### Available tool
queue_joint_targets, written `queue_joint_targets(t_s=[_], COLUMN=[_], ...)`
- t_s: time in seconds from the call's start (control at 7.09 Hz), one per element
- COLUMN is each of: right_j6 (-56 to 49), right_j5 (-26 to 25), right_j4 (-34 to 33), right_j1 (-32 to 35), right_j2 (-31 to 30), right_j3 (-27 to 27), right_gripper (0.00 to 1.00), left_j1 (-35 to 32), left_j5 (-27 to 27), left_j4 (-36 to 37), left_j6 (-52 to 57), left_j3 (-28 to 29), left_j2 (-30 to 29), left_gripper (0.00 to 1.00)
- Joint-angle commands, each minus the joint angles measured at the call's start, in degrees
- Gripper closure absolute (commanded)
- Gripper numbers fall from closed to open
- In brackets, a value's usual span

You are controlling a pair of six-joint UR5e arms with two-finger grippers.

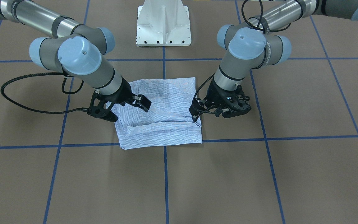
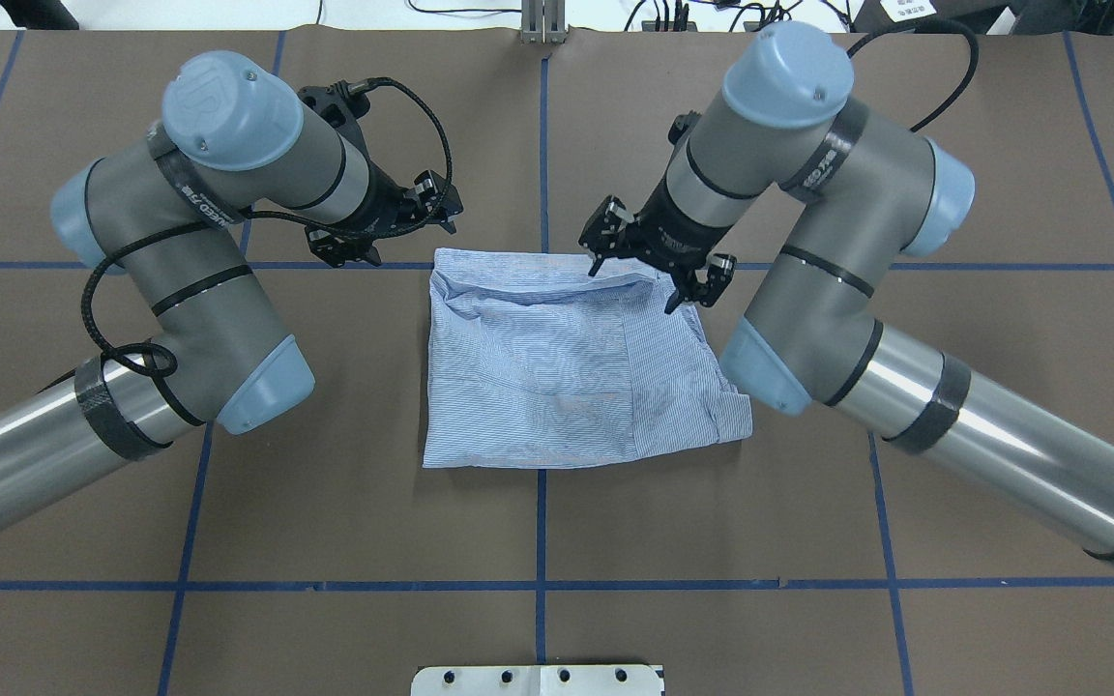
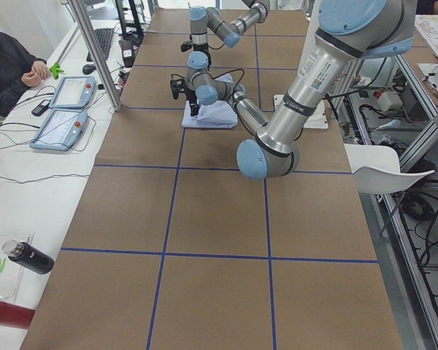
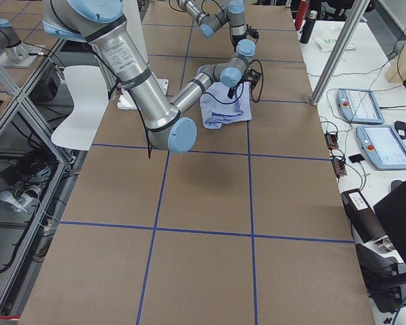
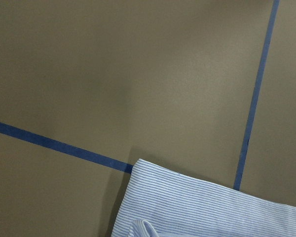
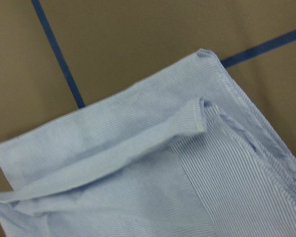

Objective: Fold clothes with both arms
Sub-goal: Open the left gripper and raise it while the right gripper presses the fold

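1. Shirt [image 6: 138, 163], nearest the wrist cameras: we see it folded into a compact rectangle. It lies flat at the centre of the table [image 2: 712, 503], with a narrow flap turned over along its far edge.
2. Right gripper [image 2: 642, 277]: fingers spread, empty, over the far right corner.
3. Left gripper [image 2: 397, 232]: fingers spread, empty, just beside the far left corner.
4. We judge the folding to be nearly complete. A further fold would need both grippers to pinch the 2 far corners and carry them evenly.

You see a shirt [image 2: 557, 377] finely striped blue and white on a brown table [image 2: 325, 503] crossed by blue tape lines [image 2: 541, 527].
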Motion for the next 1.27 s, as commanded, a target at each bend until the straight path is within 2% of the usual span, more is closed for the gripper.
queue_joint_targets(t_s=[0.0,0.14,0.28,0.56,0.85,1.13], right_j6=[-0.2,-1.0,-7.3,-10.0,-12.9,-16.1], right_j5=[-7.0,-9.1,-12.0,-13.8,-16.8,-21.4], right_j4=[-0.5,-0.5,-0.5,-0.3,0.1,0.6], right_j1=[-7.4,-8.0,-7.9,-6.5,-6.5,-5.2], right_j2=[-3.7,-3.2,-2.0,6.0,8.3,14.6], right_j3=[3.4,2.5,0.3,-9.5,-14.1,-21.9], right_gripper=[0.0,0.0,0.0,0.0,0.0,0.0], left_j1=[-0.4,-0.6,-1.3,-1.4,-1.5,-1.5], left_j5=[0.0,0.0,-0.2,-0.2,-0.2,-0.2], left_j4=[4.0,4.0,4.0,3.7,3.7,3.8], left_j6=[1.4,1.5,1.9,2.2,2.2,2.2], left_j3=[-2.7,-2.7,-3.2,-3.4,-3.3,-3.3], left_j2=[0.4,1.3,1.7,3.5,3.6,3.6], left_gripper=[0.0,0.0,0.0,0.0,0.0,0.0])
